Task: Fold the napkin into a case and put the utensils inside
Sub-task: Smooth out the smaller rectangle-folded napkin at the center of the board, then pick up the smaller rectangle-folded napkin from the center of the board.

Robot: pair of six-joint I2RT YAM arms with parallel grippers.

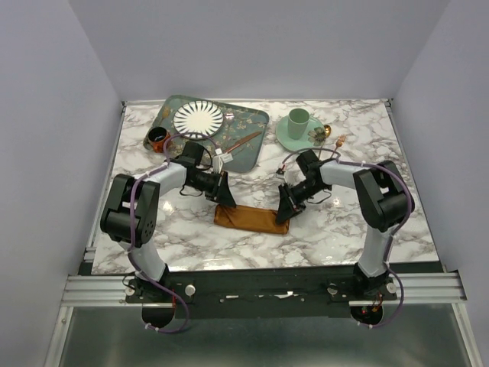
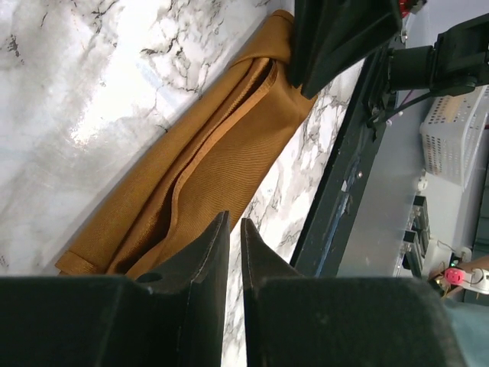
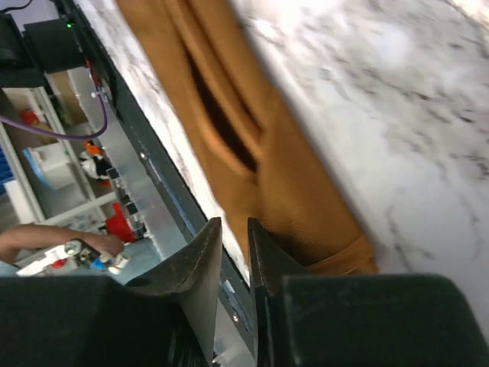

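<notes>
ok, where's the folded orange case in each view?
Top external: the case lies lengthwise at the centre of the picture, towards the near edge of the table.
Left wrist: the case runs diagonally from lower left to upper right.
Right wrist: the case runs from top centre down to lower right.
Shared landmark: the white marble table the case lies on.

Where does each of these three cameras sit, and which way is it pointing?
Top external: above and behind the arms, looking down on the marble table; both arms and their bases show.
Left wrist: on the left arm, looking past the left gripper along the folded napkin.
Right wrist: on the right arm, looking past the right gripper at the napkin's opposite end.
Both wrist views share the napkin.
</notes>
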